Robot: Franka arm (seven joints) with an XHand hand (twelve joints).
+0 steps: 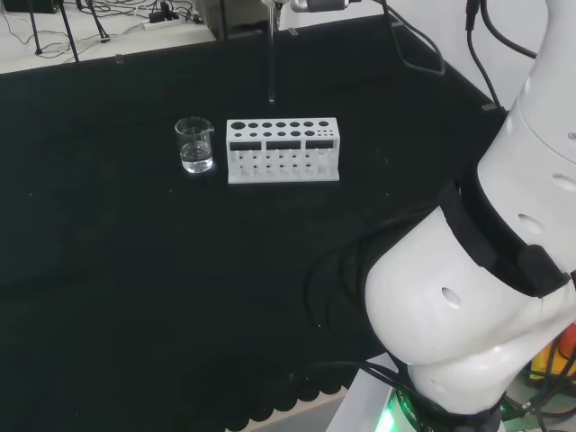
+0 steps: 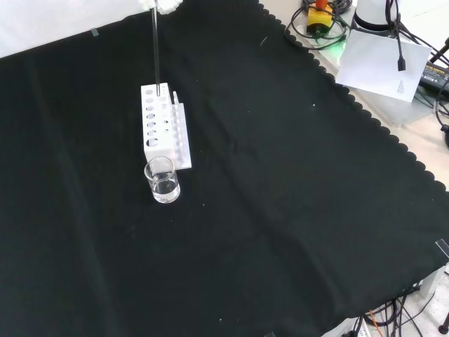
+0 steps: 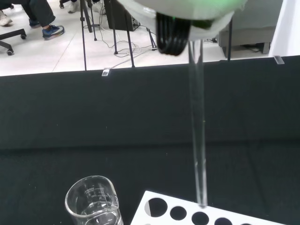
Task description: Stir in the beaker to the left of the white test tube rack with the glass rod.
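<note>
A clear glass rod (image 1: 270, 54) hangs upright from my hand (image 2: 167, 5) at the head view's top edge, and the hand is shut on its upper end. The rod's (image 2: 156, 49) lower tip hovers just above the white test tube rack (image 2: 165, 126), over the holes near the rack's middle. In the wrist view the rod (image 3: 198, 131) runs down from the blurred hand (image 3: 187, 9) to the rack's (image 3: 187, 215) holes. A small glass beaker (image 1: 195, 146) with a little clear liquid stands just left of the rack (image 1: 283, 150) in the head view, apart from the rod.
The arm's white links (image 1: 477, 297) fill the head view's right side. Cables, a yellow device (image 2: 319, 17) and a white sheet (image 2: 382, 60) lie beyond the cloth's scalloped edge in the front view. Stand legs (image 3: 84, 37) rise behind the bench's far edge.
</note>
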